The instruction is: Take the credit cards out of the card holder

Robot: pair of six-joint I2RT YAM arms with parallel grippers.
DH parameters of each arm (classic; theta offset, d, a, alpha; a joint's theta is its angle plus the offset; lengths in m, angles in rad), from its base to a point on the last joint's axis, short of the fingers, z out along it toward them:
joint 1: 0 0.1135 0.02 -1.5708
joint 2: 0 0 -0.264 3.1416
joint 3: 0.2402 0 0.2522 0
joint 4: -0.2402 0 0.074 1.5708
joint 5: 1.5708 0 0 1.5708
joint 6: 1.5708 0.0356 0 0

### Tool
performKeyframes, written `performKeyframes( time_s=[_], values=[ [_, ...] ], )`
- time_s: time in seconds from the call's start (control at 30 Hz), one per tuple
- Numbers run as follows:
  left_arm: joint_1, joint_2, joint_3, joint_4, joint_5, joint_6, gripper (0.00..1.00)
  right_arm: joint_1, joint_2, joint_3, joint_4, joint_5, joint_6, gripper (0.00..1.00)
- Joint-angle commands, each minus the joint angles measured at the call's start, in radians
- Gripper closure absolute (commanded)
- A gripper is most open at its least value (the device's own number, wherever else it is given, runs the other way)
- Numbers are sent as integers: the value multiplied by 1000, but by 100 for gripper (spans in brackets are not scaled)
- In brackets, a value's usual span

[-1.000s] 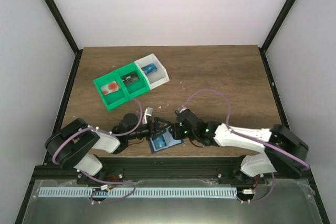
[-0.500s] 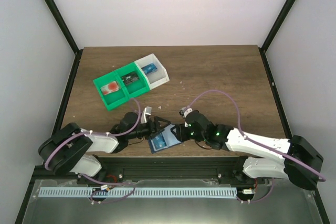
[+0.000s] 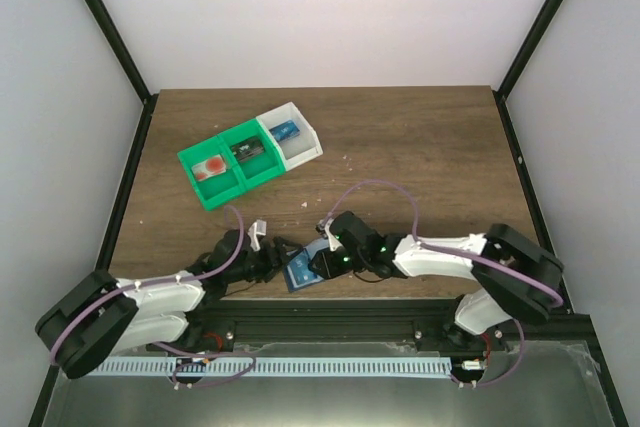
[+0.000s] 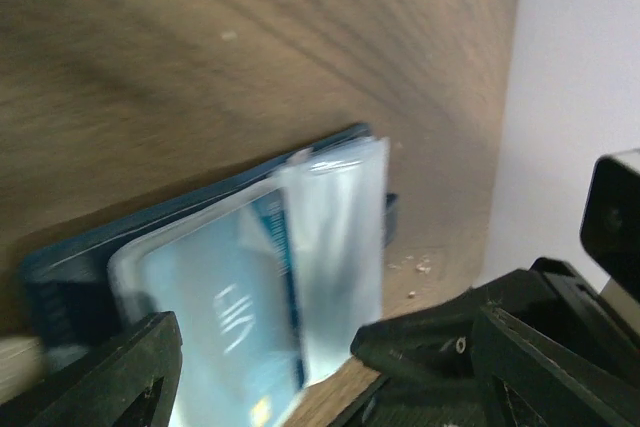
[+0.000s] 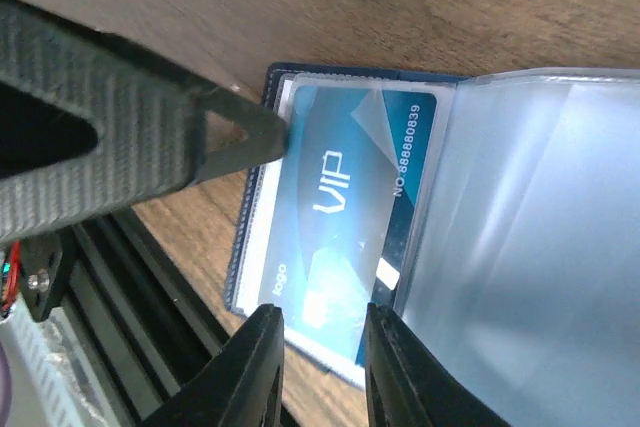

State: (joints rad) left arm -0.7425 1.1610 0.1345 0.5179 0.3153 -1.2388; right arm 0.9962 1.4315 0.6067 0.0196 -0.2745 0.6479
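The card holder (image 3: 301, 271) lies open on the table near the front edge, navy cover (image 4: 70, 297) underneath and clear sleeves on top. A blue VIP card (image 5: 340, 207) sits in the nearer sleeve; it also shows in the left wrist view (image 4: 220, 317). A second clear sleeve (image 5: 530, 197) is folded out to the side. My left gripper (image 3: 277, 261) is open, its jaws wide apart at the holder's left edge (image 4: 262, 339); one fingertip (image 5: 270, 137) touches the cover's corner. My right gripper (image 3: 321, 260) is open, its jaws a narrow gap apart just over the card's lower edge (image 5: 322, 322).
A green two-compartment tray (image 3: 228, 179) joined to a white tray (image 3: 305, 146) stands at the back left, holding a red-marked card (image 3: 211, 168), a dark card (image 3: 246, 152) and a blue card (image 3: 286, 130). The table's front rail (image 5: 150, 317) runs just beside the holder.
My left arm has stretched lower and further left, its gripper staying at the holder. My right arm has folded in, bringing its gripper left over the holder. The holder has stayed put.
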Motion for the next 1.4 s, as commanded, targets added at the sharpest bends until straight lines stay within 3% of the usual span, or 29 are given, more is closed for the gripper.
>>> performKeyframes(
  time_s=[0.0,0.2,0.53,0.83,1.03,1.37],
  values=[
    [7,-75,-68,-59,-45,-38,19,-5,97,59,49,-38,8,77],
    [20,-151,-112,-15,-118,-37,19,-20,171,44,38,32,56,82],
    [43,-61,-42,25,-60,28,19,-31,123,2,33,104,112,84],
    [47,-25,35,-1,23,45,18,-33,140,-17,89,53,136,86],
    [3,8,-16,69,12,-30,19,-34,118,-30,97,52,142,86],
    [0,123,-4,113,3,-3,19,-83,130,-78,172,-41,151,86]
  ],
)
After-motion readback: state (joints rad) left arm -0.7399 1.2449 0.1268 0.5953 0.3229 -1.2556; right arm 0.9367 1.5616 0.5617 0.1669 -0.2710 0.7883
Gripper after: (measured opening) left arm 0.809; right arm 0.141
